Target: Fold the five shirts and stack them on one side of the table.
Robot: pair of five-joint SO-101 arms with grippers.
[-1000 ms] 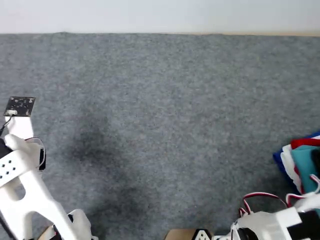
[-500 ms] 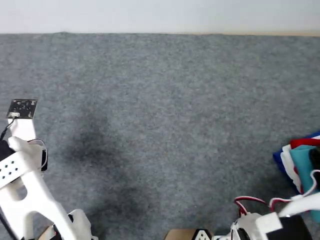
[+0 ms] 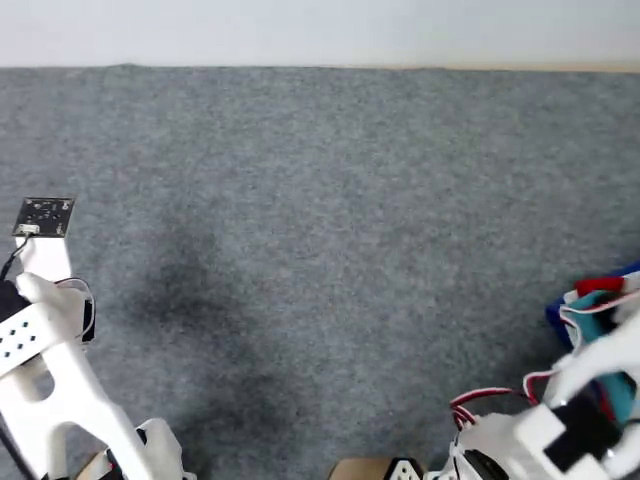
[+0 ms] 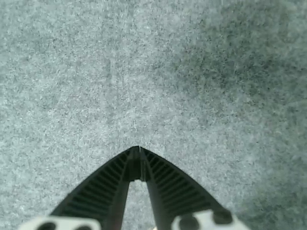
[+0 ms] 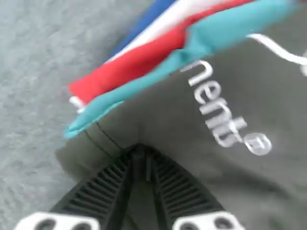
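The right tool (image 5: pixel 139 152), pressed together over the grey shirt (image 5: pixel 206 143) topping the stack (image 3: pixel 594 300) at the table's (image 3: pixel 320 200) right edge, could snag the cloth and skew the pile; the left tool (image 4: pixel 139 152), likewise pressed together, hangs above bare table.

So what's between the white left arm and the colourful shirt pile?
Bare grey felt tabletop; the high view shows nothing lying between the white left arm and the colourful stack of folded shirts.
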